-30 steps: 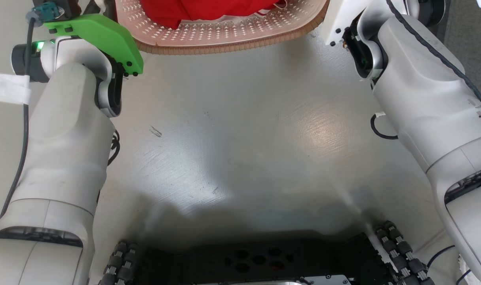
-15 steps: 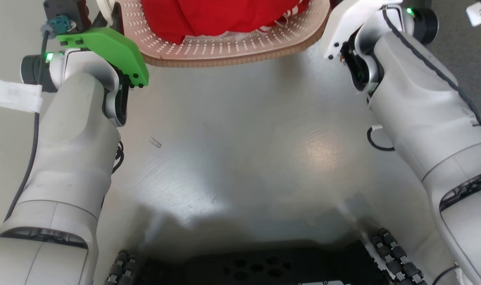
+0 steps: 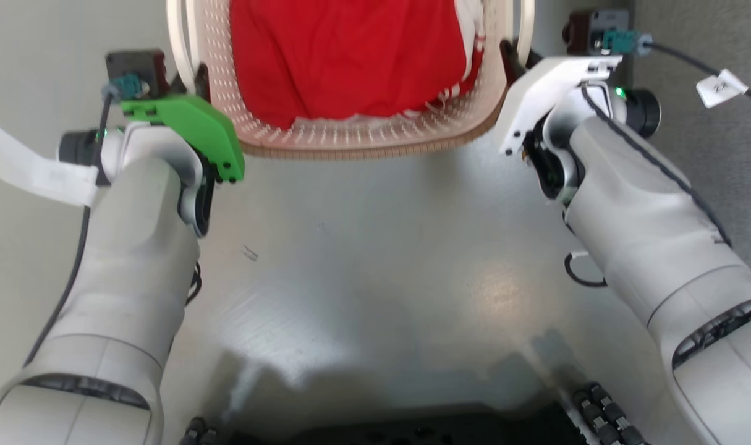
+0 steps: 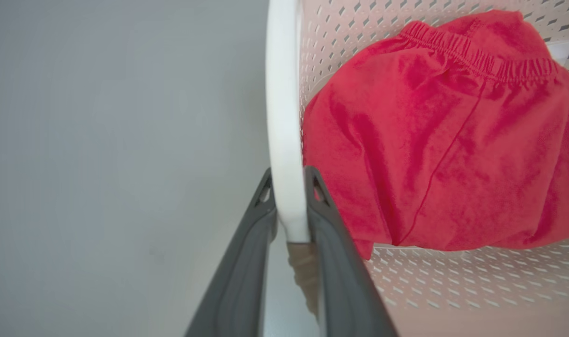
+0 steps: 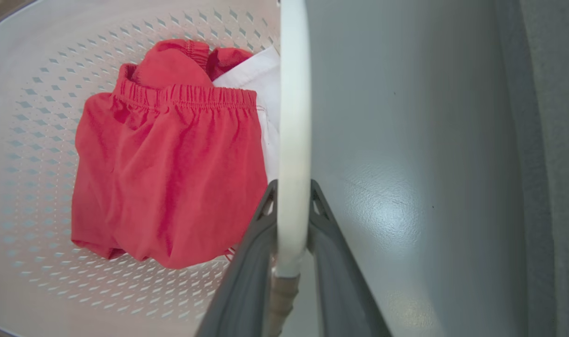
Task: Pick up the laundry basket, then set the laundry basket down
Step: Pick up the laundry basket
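Laundry basket [image 3: 350,133] is straight ahead of me, between my two forearms and over the pale floor [image 3: 375,266]. Whether its base touches the floor cannot be told.

My left jaws are clenched on the left handle [image 4: 282,117], one dark finger [image 4: 247,262] on each side of the white bar, near its lower end. My right jaws are clenched likewise on the right handle [image 5: 293,117].

Risks, as judged:
- Both grips are narrow and sit near the end of a smooth bar, so under load the bar could slide through the jaws.
- If one arm rises or lowers ahead of the other, the basket would tilt and the clothing would slump toward the low side.
- An outward pull by either arm could twist or flex a handle.

Count:
- one basket
- two handles, both gripped
- one red garment [image 4: 443,140]
- one white piece [image 5: 261,79] beside it, partly covered
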{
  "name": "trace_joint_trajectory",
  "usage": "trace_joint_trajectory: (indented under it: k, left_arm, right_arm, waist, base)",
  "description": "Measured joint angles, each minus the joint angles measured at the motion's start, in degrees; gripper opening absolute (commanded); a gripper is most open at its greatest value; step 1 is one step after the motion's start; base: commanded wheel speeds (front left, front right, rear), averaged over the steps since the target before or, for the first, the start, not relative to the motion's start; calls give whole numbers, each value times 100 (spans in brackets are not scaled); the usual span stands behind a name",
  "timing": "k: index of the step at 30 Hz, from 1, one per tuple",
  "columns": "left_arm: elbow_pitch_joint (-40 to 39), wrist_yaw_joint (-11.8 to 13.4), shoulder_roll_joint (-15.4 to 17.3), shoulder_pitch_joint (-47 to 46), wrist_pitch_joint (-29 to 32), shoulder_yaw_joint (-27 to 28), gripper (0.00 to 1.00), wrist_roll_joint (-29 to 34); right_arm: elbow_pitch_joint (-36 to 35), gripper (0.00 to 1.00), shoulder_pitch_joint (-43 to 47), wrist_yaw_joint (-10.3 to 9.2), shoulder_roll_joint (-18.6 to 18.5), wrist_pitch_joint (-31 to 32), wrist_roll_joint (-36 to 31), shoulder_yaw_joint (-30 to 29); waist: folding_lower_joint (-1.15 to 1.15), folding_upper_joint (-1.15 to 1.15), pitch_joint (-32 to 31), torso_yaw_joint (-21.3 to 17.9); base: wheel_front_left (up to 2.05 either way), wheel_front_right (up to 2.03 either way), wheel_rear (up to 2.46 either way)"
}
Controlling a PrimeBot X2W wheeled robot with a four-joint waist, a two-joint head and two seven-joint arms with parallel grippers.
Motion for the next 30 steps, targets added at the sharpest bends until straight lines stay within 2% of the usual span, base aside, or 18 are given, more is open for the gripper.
trace_joint_trajectory:
  k: [14, 23, 30]
  left_arm:
    - [368, -90, -33, 767, 86, -271, 0, -263]
    - [669, -152, -65, 1358, 457, -447, 0, -431]
    - [678, -152, -65, 1629, 528, -501, 0, -526]
  right_arm:
    - [88, 0, 907, 52, 58, 26, 388, 389]
    - [80, 0, 1656, 94, 100, 419, 764, 683]
    - [58, 0, 1892, 92, 100, 578, 923, 829]
  waist:
    - [0, 0, -798, 0]
    - [0, 0, -1431, -3]
    - [0, 0, -1815, -10]
  base:
    - [0, 0, 0]
    - [0, 0, 0]
    - [0, 0, 0]
